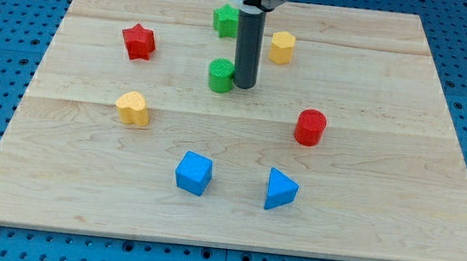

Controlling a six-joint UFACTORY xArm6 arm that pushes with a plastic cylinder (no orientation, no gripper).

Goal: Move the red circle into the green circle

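The red circle (310,126) stands on the wooden board (364,214), right of centre. The green circle (220,74) stands near the upper middle, up and to the left of the red circle. My tip (244,86) rests on the board right beside the green circle, on its right side, touching or nearly touching it. The tip is well to the upper left of the red circle.
A green star (225,20) sits above the green circle, partly behind the rod. A yellow hexagon (282,47) is right of the rod. A red star (138,41) and a yellow heart (133,108) are at the left. A blue cube (193,172) and a blue triangle (280,189) sit near the bottom.
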